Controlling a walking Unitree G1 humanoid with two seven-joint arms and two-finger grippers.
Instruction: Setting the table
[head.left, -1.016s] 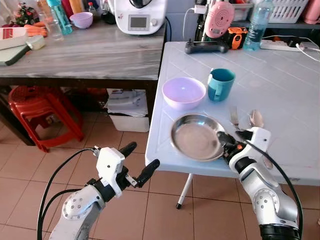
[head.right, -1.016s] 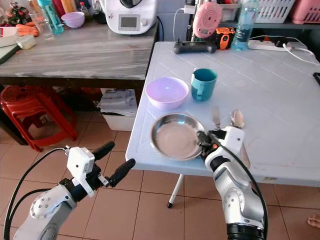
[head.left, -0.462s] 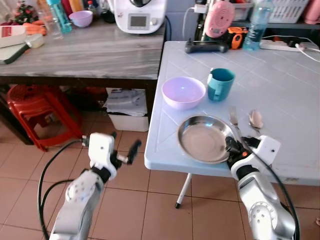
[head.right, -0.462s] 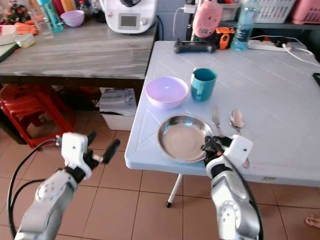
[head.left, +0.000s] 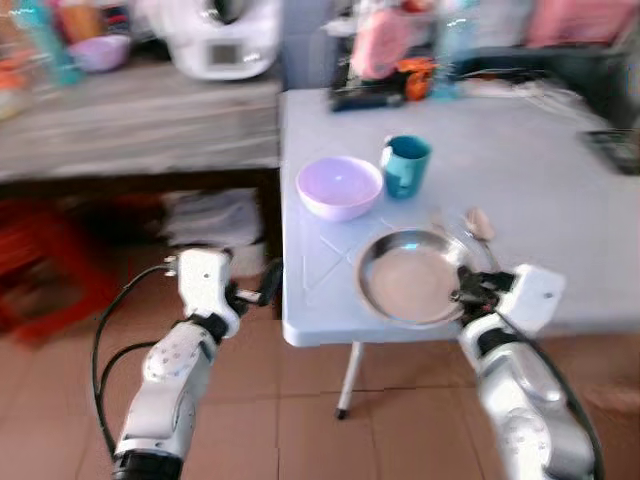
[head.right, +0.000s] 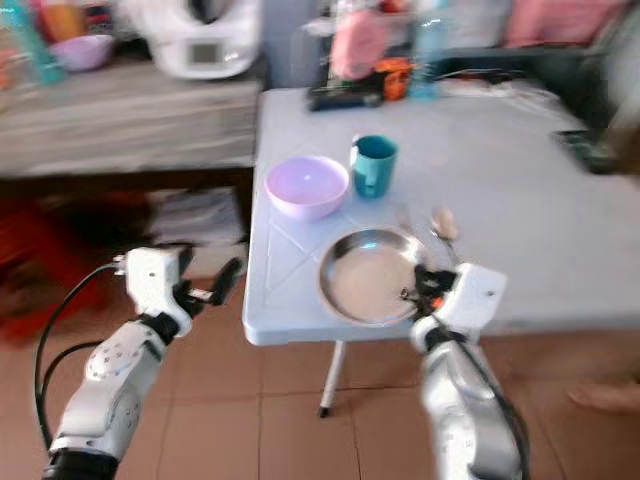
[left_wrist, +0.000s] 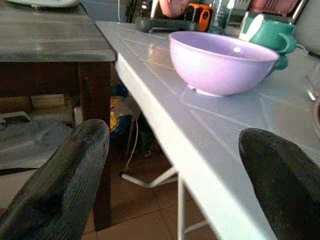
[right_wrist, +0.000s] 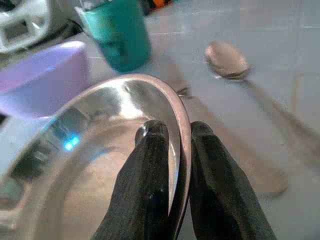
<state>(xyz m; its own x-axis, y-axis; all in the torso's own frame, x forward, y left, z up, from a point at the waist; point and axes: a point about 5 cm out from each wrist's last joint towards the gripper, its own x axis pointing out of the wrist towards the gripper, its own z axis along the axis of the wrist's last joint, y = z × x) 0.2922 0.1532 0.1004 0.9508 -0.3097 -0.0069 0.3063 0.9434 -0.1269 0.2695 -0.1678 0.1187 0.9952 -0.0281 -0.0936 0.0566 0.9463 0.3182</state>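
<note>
Although the head camera's picture was smeared by motion, the left eye view showed the steel plate (head.left: 413, 276) low and right of centre just above the pale blue table (head.left: 540, 170), with the right gripper (head.left: 470, 291) pinching its near right rim, apparently so it could lift and move the plate. Above the plate stood a lilac bowl (head.left: 340, 186) and a teal mug (head.left: 404, 166); a spoon (head.left: 479, 224) lay at the plate's upper right. At lower left the left gripper (head.left: 262, 284) hung off the table's edge, out of the way.

Seen from the right eye, the layout was the same, and no label on the white appliance (head.right: 207, 38) at upper left could be read through the blur.

Across the left wrist view, the two black fingers (left_wrist: 60, 185) stood well apart on nothing, the bowl beyond them at upper centre.

Closer in, the right wrist view showed both fingers (right_wrist: 148, 175) closed on the plate's rim, one inside, one outside, low in the frame. No writing was legible anywhere.
</note>
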